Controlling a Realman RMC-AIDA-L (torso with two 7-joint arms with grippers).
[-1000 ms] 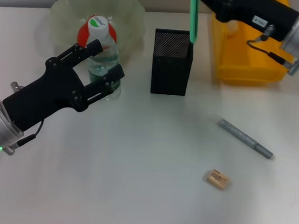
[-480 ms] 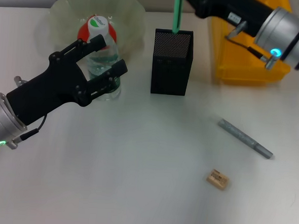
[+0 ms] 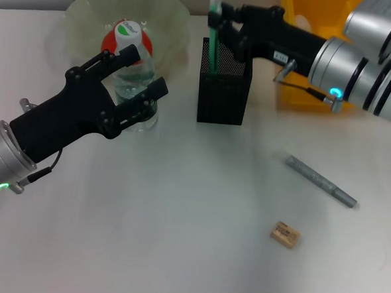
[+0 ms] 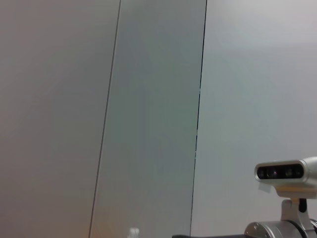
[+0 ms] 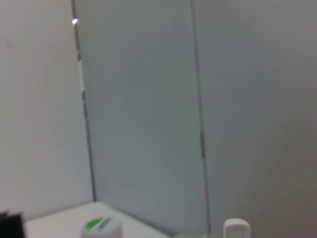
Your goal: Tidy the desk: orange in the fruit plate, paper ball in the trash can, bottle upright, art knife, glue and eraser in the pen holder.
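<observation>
My right gripper (image 3: 224, 21) is shut on the green glue stick (image 3: 213, 44) with a white cap. The stick's lower end dips into the black mesh pen holder (image 3: 223, 95). The bottle (image 3: 132, 76) stands upright in front of the clear fruit plate (image 3: 170, 19), where the orange (image 3: 110, 43) lies. My left gripper (image 3: 141, 73) straddles the bottle with its fingers spread. The grey art knife (image 3: 321, 181) and the tan eraser (image 3: 284, 234) lie on the table at the right. The paper ball shows in the yellow trash can.
The yellow trash can (image 3: 318, 94) stands behind my right arm at the back right. The right wrist view shows only the bottle cap (image 5: 101, 226), the glue's white cap (image 5: 236, 228) and a wall.
My right gripper carried the glue stick leftward and down, from beside the holder's right edge until its tip entered the holder. My left arm shifted slightly toward the bottle, which stayed put.
</observation>
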